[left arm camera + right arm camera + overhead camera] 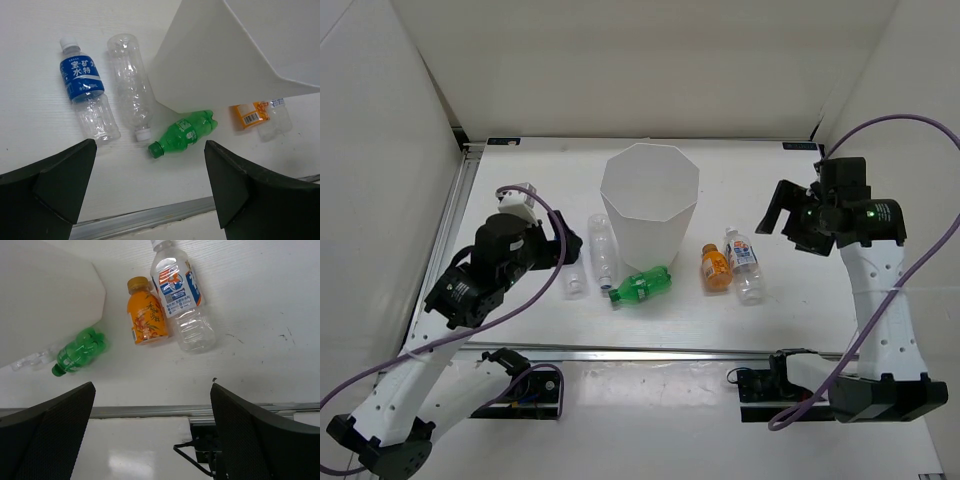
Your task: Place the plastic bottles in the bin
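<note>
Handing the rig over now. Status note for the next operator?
Both empty: left gripper open, right gripper open.
The bin stands upright mid-table, no bottle visible inside.
Lying on the table: blue-labelled bottle and unlabelled clear bottle left of the bin, green bottle at its near side, orange bottle and white-labelled bottle on its right.
Done: nothing. Left: all five.

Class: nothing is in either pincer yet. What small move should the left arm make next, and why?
Probably lower the open left pincer onto the green bottle: it lies off towards the right finger, and it is not in the bin yet.
</note>
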You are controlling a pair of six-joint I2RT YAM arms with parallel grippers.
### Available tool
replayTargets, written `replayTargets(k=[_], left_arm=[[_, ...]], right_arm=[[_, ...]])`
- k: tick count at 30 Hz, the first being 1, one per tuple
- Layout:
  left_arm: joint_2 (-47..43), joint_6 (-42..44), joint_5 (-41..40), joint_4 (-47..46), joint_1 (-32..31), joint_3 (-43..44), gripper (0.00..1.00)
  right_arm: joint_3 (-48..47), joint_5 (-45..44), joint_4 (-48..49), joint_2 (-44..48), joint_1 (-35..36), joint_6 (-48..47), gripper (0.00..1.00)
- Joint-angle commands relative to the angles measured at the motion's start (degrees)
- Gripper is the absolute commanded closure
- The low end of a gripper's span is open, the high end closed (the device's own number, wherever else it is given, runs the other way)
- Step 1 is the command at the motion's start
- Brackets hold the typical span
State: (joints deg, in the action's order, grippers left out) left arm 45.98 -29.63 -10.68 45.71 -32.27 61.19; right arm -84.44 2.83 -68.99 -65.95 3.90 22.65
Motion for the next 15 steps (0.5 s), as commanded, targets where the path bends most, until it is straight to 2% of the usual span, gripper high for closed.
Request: replayTargets(k=[1, 3, 5, 8, 13, 15], left_arm=[[-1.7, 2.2, 1.3, -0.5, 1.1, 0.1, 0.00], [-1.7, 0.7, 0.7, 1.6, 1.1, -0.5, 0.00], [-1.7, -2.2, -2.9, 3.9, 1.1, -0.5, 0.00], [-1.7, -4.7, -3.1, 6.0, 1.1, -1.2, 0.00], [-1.2, -6.8, -2.3, 7.8, 1.1, -1.9, 0.00], [-0.3, -7.3, -5.0, 10.3, 1.1, -1.9, 0.00]], right_arm=[[1.6, 2.7, 0.1, -2.1, 0.4, -3.9, 0.00], [4.7, 1.9, 0.6, -3.9, 0.4, -4.5, 0.00], [8.1, -3.2, 2.7, -5.2, 0.4, -3.8, 0.00], [12.8, -3.3, 7.3, -8.4, 0.4, -3.8, 0.00], [14.7, -1.3, 12.9, -17.1, 1.1, -3.8, 0.00], [14.7, -0.7, 14.2, -19.9, 1.7, -3.8, 0.00]])
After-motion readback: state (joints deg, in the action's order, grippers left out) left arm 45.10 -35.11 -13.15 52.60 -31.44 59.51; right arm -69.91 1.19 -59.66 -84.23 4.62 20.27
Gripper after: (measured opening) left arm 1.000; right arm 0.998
